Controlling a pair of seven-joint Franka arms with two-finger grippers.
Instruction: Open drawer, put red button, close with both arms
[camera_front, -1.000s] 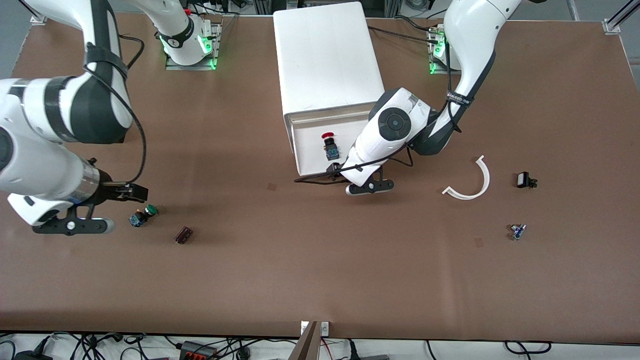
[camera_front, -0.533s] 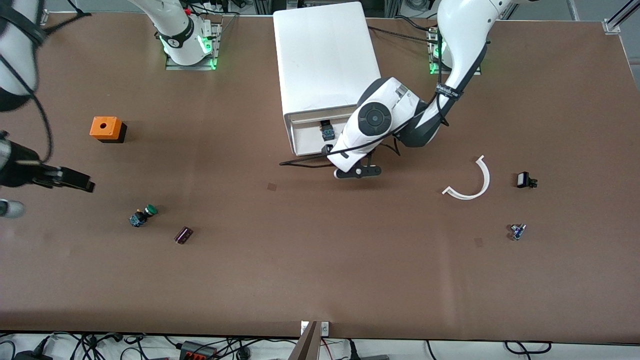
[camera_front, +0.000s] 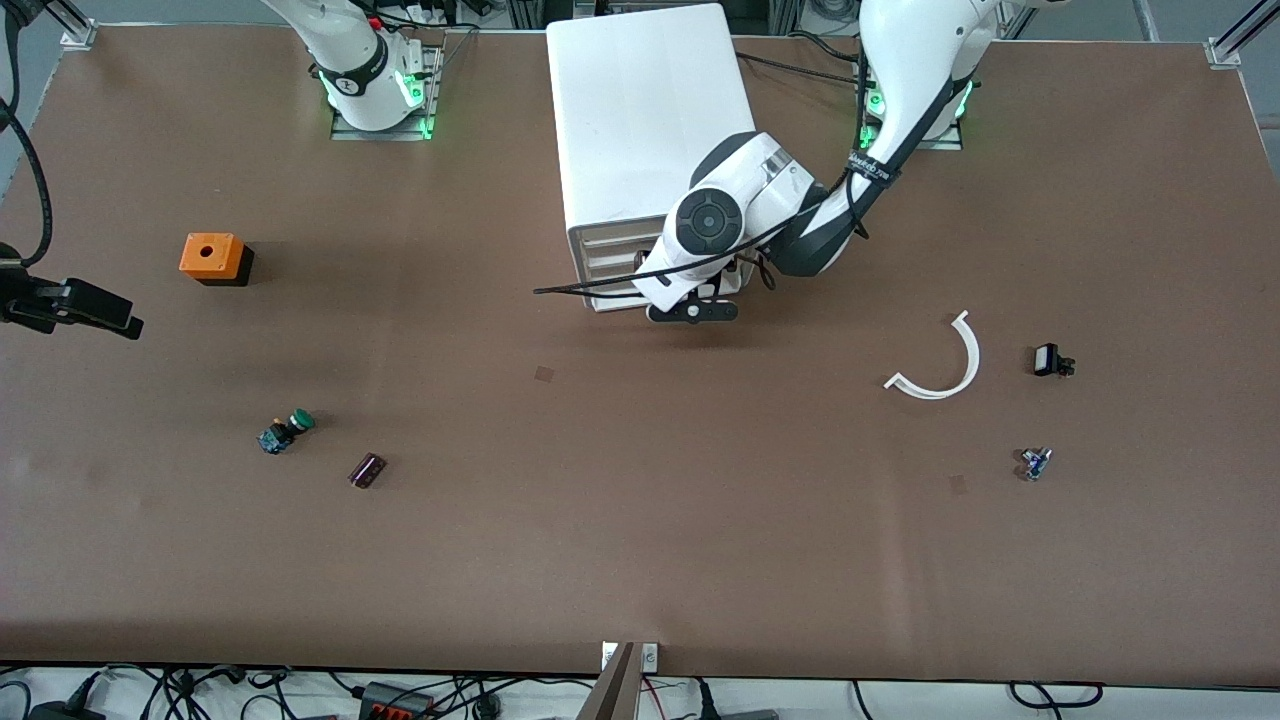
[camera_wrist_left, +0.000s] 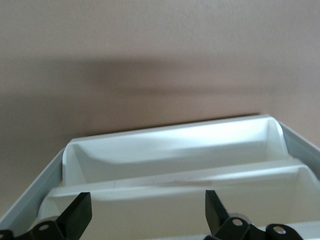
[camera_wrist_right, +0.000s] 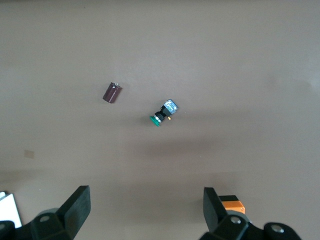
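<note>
Since the last shot the drawer has gone from partly out to pushed in nearly flush with the white cabinet, and the red button that was sitting in it can't be seen anymore, so it's shut away inside. The left arm's hand has moved in toward the cabinet along with it, and the right arm has backed off even more toward its own end of the tabletop.

Left claw sits right at the drawer front, down at its lower edge. Its wrist view shows the fingers spread wide with nothing between them, just the white drawer front filling the space ahead.

Right claw is waiting up in the air over the tabletop's edge at the right arm's end. Its fingers are spread too, holding nothing.

Near it there's an orange cube with a hole on top. Closer to the front camera are a green button lying on its side and, just beside it, a small dark maroon cylinder.

Over toward the left arm's end: a white curved strip, a little black part next to it, and a tiny blue bit nearer the camera.
</note>
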